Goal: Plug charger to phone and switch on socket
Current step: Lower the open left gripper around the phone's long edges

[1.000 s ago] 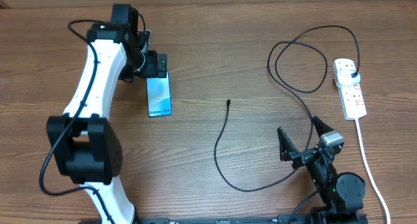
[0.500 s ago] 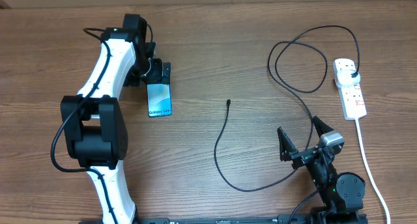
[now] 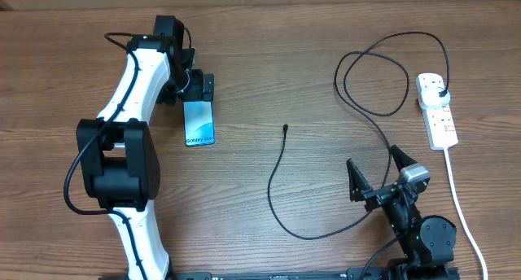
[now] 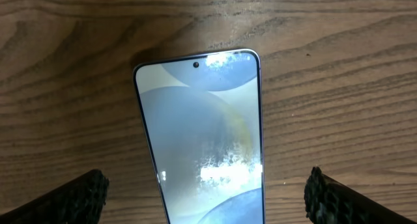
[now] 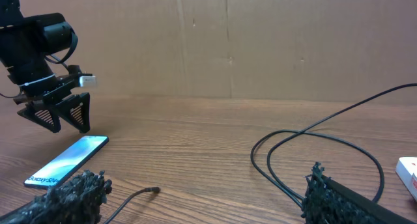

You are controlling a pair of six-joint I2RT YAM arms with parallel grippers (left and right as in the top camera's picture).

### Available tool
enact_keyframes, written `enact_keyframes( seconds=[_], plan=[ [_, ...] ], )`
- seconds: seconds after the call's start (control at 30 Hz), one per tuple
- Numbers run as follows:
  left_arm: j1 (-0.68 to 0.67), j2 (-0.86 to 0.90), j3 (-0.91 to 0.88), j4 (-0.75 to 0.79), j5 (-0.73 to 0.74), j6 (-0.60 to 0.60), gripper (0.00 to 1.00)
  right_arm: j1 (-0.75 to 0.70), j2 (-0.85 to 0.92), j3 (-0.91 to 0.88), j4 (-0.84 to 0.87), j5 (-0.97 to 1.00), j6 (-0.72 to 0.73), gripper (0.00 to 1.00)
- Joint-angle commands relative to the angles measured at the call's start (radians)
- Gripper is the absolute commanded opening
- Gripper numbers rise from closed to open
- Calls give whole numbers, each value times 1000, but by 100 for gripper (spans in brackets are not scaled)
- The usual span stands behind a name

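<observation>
Overhead, left arm reaches forward, fingers spread wide astride the phone.

Readable text: one item only. The phone is displaying small dark lettering, "Galaxy", on its lit blue screen, at the end opposite the phone's camera hole. In the overhead view the word is running along the phone's short edge, and the few characters following it are coming out as "S24+". In the right wrist view the same word is showing at the phone's nearer end. The left wrist view is taking in only the phone's camera-hole end. The power strip, well apart from the phone, is showing reddish marks, too small to read as text.
</observation>
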State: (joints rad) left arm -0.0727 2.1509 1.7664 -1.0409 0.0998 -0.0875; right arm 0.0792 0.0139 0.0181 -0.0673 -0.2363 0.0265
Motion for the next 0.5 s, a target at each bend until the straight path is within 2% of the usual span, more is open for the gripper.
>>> enact_keyframes(
  seconds=[0.0,0.47],
  plan=[
    [-6,23,1,11,-7,-2,100,-2,-9,-10,6,0,7,100],
    [-8,117,-6,10,1,14,100,-2,-9,-10,6,0,7,100]
  ],
)
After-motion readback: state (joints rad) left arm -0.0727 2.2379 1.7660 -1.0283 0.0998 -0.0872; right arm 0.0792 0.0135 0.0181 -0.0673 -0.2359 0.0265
